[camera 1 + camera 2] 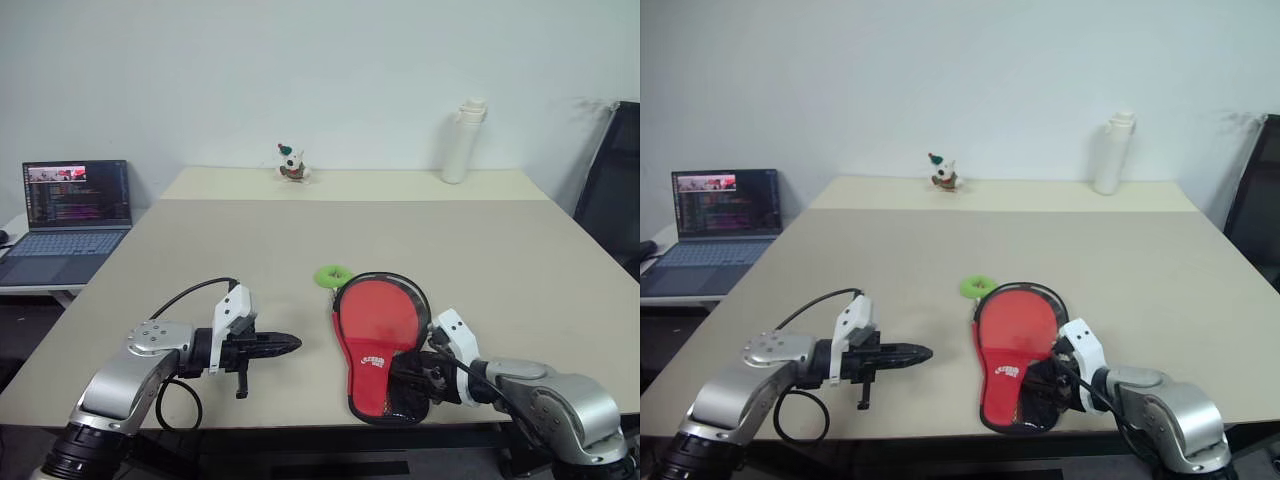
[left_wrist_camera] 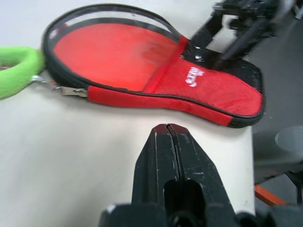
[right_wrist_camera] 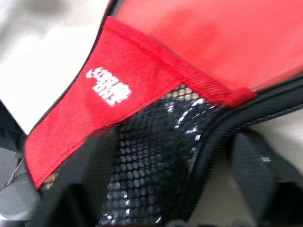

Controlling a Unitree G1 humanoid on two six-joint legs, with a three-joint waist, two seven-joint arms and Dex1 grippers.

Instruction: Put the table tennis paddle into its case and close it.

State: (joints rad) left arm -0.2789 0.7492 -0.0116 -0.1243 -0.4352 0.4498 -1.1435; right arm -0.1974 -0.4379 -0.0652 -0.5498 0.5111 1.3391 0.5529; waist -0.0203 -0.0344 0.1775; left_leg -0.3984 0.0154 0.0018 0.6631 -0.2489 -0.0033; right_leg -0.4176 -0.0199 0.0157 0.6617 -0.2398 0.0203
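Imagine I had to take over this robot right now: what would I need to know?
Left gripper: shut, empty, hovering over the table to the left of the case.
Right gripper: open, fingers on either side of the case's right edge, at the table's near edge.
Table tennis paddle: its red face shows inside the open case; the handle is hidden under the red and mesh lining.
Green ring: by the case's far end, on the zipper pull.
Done: paddle appears to be in.
Left: close the case.

case: red cloth, black mesh; table: smooth matt
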